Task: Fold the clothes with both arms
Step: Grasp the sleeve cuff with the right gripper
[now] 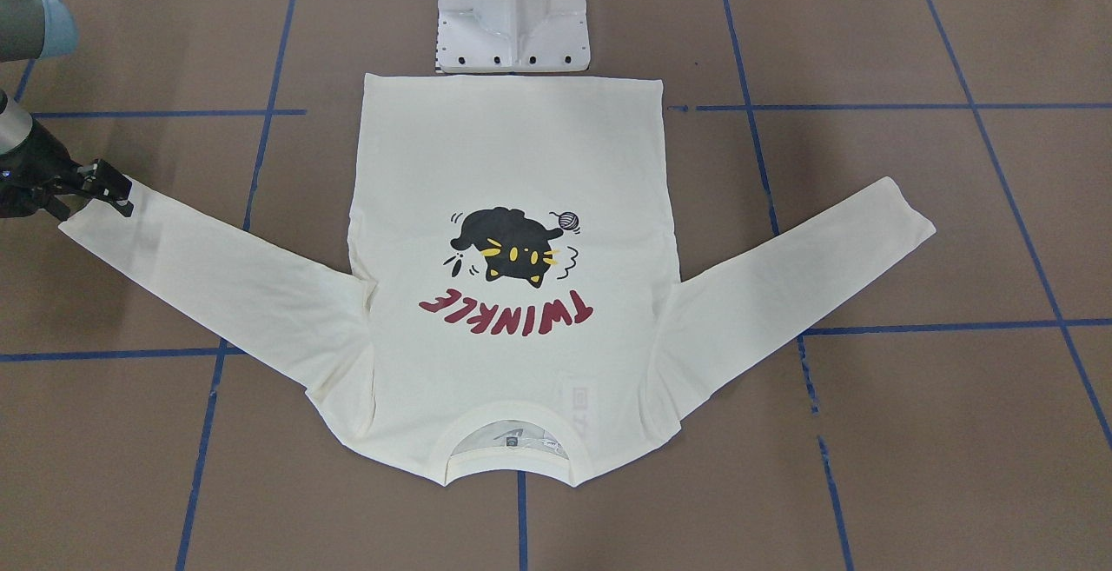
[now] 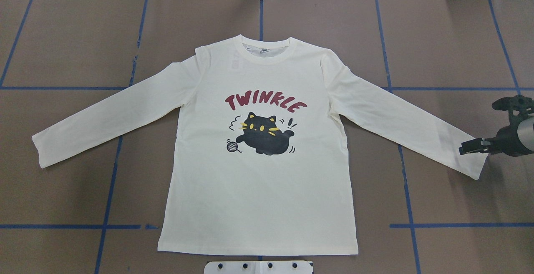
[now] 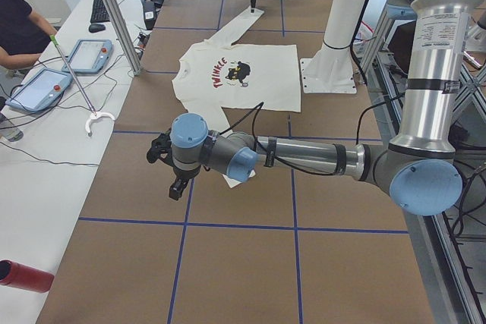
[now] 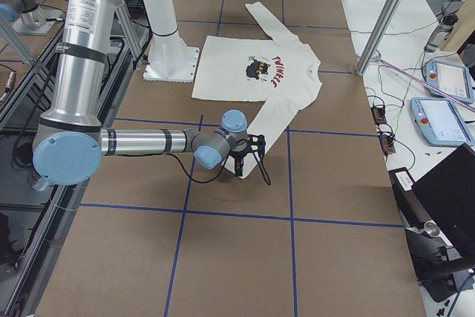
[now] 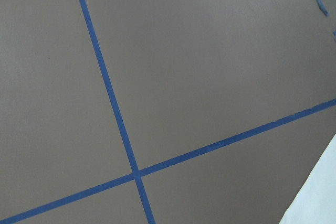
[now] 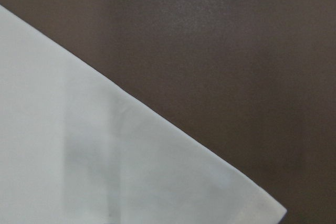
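No fold made yet: cream long-sleeved cat-print shirt [image 2: 258,199] is laid flat mid brown tabletop [image 2: 62,36], sleeves at 8 & 4 o'clock. Black right gripper [image 2: 473,147] is poised at the 4 o'clock cuff [image 2: 475,167], black left gripper [image 3: 177,187] off-cloth (right one open; open/closed can't be told for the left).

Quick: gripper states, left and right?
Left black two-finger gripper: cannot be told.
Right black two-finger gripper: open; at the cuff of the cream long-sleeved shirt.
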Robot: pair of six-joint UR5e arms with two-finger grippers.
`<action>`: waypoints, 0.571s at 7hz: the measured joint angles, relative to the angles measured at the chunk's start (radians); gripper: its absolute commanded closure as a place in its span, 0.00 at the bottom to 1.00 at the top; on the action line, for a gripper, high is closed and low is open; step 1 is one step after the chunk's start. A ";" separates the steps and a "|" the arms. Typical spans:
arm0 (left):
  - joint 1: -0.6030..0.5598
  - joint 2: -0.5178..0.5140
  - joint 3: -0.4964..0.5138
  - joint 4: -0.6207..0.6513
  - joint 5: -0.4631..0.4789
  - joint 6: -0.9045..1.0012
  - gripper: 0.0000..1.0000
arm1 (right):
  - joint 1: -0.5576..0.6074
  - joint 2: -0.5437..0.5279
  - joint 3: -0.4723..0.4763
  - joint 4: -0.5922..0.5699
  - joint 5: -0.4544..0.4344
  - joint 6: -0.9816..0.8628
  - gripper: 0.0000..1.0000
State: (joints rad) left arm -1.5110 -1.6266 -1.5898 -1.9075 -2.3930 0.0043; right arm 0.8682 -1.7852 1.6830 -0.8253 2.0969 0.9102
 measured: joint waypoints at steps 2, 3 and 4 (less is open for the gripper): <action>0.000 0.002 0.009 -0.012 0.000 0.002 0.00 | -0.005 -0.003 0.021 -0.068 -0.002 -0.001 0.00; 0.000 0.002 0.010 -0.015 0.000 0.002 0.00 | -0.008 -0.007 0.024 -0.083 -0.002 -0.001 0.00; 0.000 0.002 0.011 -0.017 0.000 0.002 0.00 | -0.010 -0.011 0.024 -0.088 -0.003 -0.002 0.00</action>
State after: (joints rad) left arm -1.5110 -1.6246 -1.5789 -1.9242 -2.3930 0.0061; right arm 0.8582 -1.7967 1.7069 -0.9137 2.0941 0.9083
